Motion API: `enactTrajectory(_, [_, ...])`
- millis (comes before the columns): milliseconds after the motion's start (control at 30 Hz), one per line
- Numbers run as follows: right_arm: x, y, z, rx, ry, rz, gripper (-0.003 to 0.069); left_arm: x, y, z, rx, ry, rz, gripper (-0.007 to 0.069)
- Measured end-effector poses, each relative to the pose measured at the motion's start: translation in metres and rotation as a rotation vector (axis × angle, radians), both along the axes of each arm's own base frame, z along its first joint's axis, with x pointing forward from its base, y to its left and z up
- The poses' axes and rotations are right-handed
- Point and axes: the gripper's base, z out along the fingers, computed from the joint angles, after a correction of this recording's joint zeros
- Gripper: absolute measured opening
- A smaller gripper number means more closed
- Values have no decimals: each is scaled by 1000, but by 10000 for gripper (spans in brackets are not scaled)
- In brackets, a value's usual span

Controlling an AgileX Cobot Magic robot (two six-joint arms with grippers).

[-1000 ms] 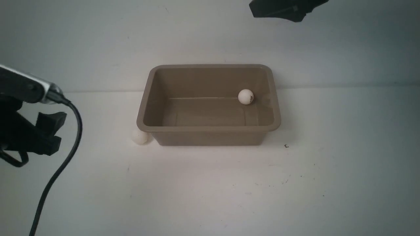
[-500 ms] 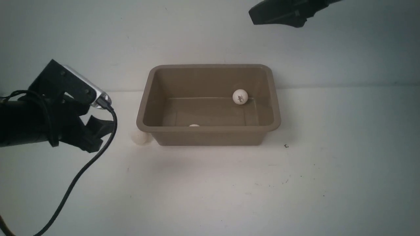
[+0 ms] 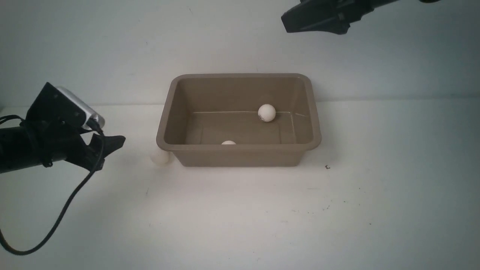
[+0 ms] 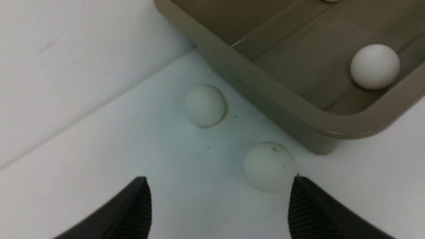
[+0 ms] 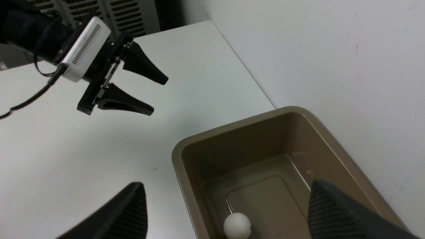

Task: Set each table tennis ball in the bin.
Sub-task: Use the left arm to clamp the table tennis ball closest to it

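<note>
The taupe bin (image 3: pixel 240 150) stands mid-table against the back wall. One table tennis ball (image 3: pixel 266 113) lies near its back wall, and another (image 3: pixel 228 143) peeks over its front rim. A third ball (image 3: pixel 160 157) rests on the table at the bin's front-left corner. The left wrist view shows that ball (image 4: pixel 269 167) just ahead of one fingertip, with a further ball (image 4: pixel 204 105) beside the bin's left wall. My left gripper (image 3: pixel 112 144) is open and empty, above the table, left of these balls. My right gripper (image 5: pixel 227 184) hangs open and empty above the bin (image 5: pixel 232 127).
The white back wall (image 3: pixel 240 37) rises directly behind the bin. A black cable (image 3: pixel 63 206) trails from my left wrist across the table's front left. Small dark specks (image 3: pixel 327 167) mark the table right of the bin.
My left arm came in from the left edge towards the bin's front-left corner, then drew back slightly. The ball at the bin's back rolled left. A second ball appeared by the front rim.
</note>
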Motion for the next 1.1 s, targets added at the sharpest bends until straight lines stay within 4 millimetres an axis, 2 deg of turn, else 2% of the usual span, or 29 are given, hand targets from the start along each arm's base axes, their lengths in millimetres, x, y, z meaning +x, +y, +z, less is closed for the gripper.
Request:
enactTrajectory(200, [0,0,0,-5,-13,7,589,2,-3,-8,-106,-4,-75,499])
enactTrajectory(333, [0,0,0,-9,-22,11,588,8,-13,-28,-187,48,-131,499])
enactTrajectory(600, [0,0,0,-15,-35,18,588,25,-13,-59,-215,112,-139,499])
enactTrajectory(833, [0,0,0,-16,-38,20,588,41,-12,-69,-212,111,-145,499])
enactTrajectory(1100, [0,0,0,-15,-40,17,588,62,-40,-85,-191,153,-181,499])
